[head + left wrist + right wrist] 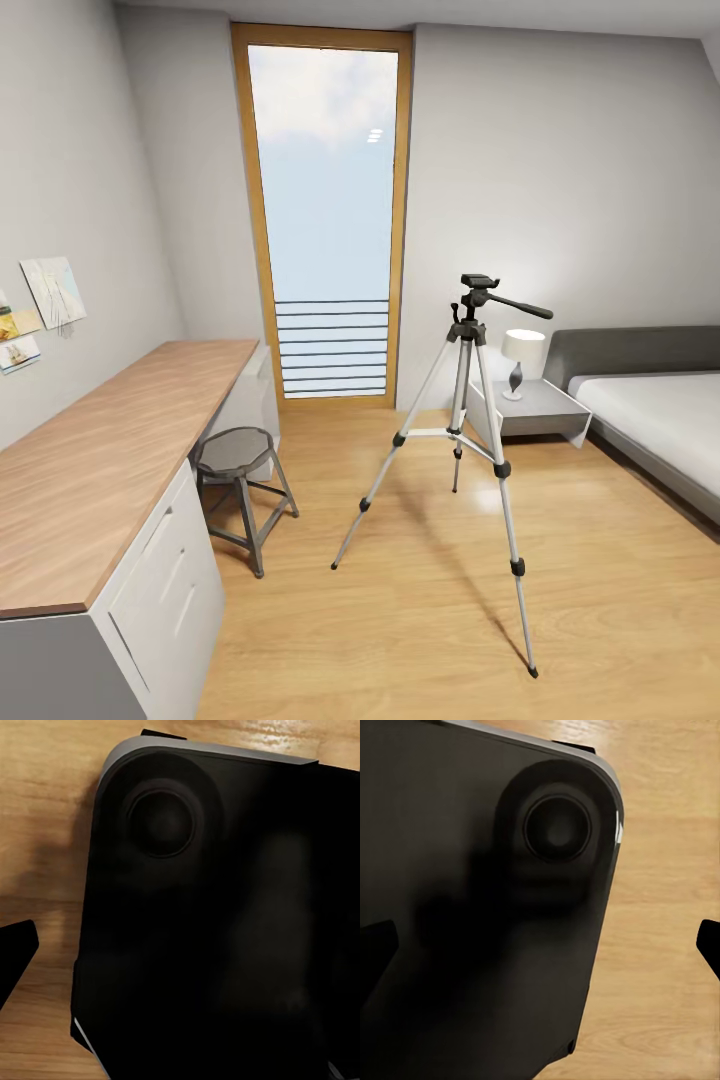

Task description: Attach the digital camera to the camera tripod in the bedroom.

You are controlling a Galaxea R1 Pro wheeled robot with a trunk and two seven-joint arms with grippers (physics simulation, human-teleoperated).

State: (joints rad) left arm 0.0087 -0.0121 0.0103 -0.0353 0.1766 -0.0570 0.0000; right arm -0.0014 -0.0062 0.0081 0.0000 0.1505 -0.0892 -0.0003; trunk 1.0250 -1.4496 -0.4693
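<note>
Right gripper (540, 945) fingers spread wide, holding nothing, above a black base panel (472, 907); left gripper's opening cannot be told. Camera tripod (468, 420) stands upright on the wood floor (420, 620) between stool (240, 470) and bed (660, 420), pan handle pointing toward the bed.

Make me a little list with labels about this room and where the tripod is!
room: bedroom with wood floor and grey walls
tripod: standing upright on the floor, legs spread, nothing mounted on its head
stool: by the desk
desk: long, along the left wall
window: tall, wood-framed, at the back
lamp: on the nightstand
bed: at the right, white mattress
wall pictures: above the desk
</note>
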